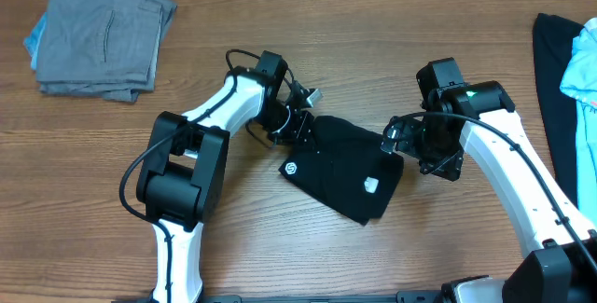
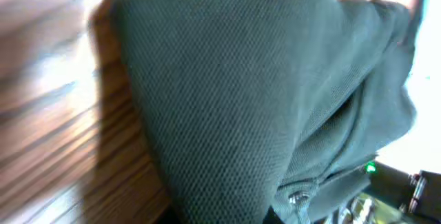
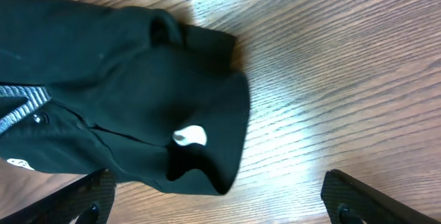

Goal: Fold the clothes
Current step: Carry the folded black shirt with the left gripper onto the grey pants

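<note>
Right gripper (image 3: 217,189) fingers spread wide, closed on nothing. Black shirt (image 3: 124,93) lies just ahead, rounded end toward them, bulk running off left. Overhead: folded shirt mid-table (image 1: 93,247), long axis upper-left to lower-right. Left gripper (image 1: 297,121) sits at its upper-left corner against the cloth; fingers closed on the cloth. Right arm looks better placed for the free end. Beyond: grey stack (image 1: 103,33) far left, light blue garment (image 1: 583,61) at right edge.

Table (image 3: 331,79) glare, blurry close-up shirt (image 2: 234,93)
</note>
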### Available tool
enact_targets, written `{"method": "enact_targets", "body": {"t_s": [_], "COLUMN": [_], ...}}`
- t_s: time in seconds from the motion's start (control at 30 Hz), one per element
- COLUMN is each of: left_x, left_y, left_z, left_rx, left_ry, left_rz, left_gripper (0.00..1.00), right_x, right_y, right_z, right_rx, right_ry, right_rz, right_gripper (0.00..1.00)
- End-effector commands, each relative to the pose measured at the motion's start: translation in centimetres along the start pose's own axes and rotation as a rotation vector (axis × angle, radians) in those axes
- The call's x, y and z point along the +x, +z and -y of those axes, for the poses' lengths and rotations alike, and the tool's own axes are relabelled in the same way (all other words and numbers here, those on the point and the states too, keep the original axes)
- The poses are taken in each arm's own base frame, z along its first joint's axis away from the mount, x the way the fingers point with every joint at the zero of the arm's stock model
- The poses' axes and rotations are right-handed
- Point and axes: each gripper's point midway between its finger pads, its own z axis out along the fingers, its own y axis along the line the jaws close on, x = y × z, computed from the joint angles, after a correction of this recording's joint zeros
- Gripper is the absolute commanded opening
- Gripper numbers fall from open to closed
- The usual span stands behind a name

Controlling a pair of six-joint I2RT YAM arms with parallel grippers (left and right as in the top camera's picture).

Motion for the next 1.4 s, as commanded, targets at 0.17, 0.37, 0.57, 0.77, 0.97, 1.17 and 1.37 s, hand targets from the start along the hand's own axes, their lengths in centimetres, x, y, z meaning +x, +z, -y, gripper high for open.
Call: {"method": "enact_targets", "body": {"t_s": [0.17,0.37,0.57,0.77,0.97,1.17,1.37], "left_x": [-5.6,-7.6,-7.8,-9.2,-11.0,-10.3,-8.3], "left_y": [-12.8,-20.9,-27.5,-33.1,-37.7,-42.7,-44.7], "left_z": [-7.9,-11.9,-16.7,-19.6,-17.9,-18.1,-20.6], "left_rx": [-0.423,-0.527,-0.714,-0.975,-1.053,-1.166,-1.152], "left_ry": [-0.036,-0.005,0.076,0.134,0.158,0.097,0.004], "left_rz": [0.175,0.326,0.398,0.463,0.572,0.643,0.681], "left_gripper": [0.04,0.04,0.04,0.04,0.04,0.04,0.04], "right_x": [0.5,0.5,0.7,1.6,2.1,2.5,3.1], "right_y": [-0.9,-0.9,-0.9,-0.9,-0.9,-0.9,-1.0], "right_z": [-1.6,-1.9,-1.7,-1.2,-0.8,-0.6,-0.4], "right_rx": [-0.095,-0.107,-0.100,-0.079,-0.065,-0.054,-0.048], "right_ry": [-0.025,-0.030,-0.028,-0.019,-0.014,-0.002,0.002], "right_rz": [-0.024,-0.024,-0.035,-0.068,-0.091,-0.109,-0.131], "right_gripper": [1.00,1.00,1.00,1.00,1.00,1.00,1.00]}}
